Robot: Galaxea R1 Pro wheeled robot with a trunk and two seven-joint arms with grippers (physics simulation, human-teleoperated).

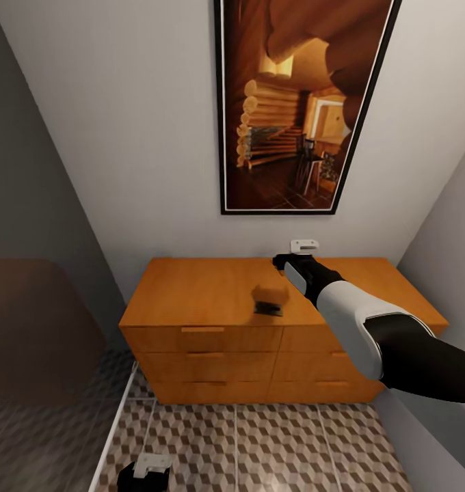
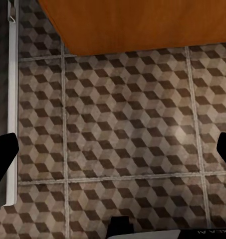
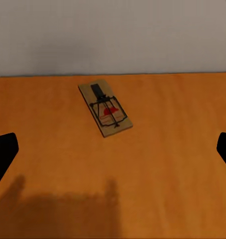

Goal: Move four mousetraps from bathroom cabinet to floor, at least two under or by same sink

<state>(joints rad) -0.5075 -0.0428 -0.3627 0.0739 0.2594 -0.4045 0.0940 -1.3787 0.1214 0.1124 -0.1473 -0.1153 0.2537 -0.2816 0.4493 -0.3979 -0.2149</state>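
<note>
One small flat brown wooden mousetrap (image 3: 105, 108) with dark wire and a red mark is one of two I am seeing of the four, lying flat on the top of the low orange-brown wooden cabinet (image 1: 212, 290), close to the grey back wall (image 1: 123, 137). Starting at the left, I am keeping my left gripper (image 1: 145, 471) low over the cube-patterned tile floor (image 2: 127, 134), its black fingers spread wide with nothing between them. Moving rightward, a tall framed picture of a log cabin interior (image 1: 297, 102) is hanging above the cabinet, and my right gripper (image 1: 286, 261) is reaching out over the cabinet top, fingers parted and empty, the trap lying ahead between them. I am judging the risk as a shallow pinch: the board is thin and angled across the fingers, so closing off-centre could skid it toward the wall.
</note>
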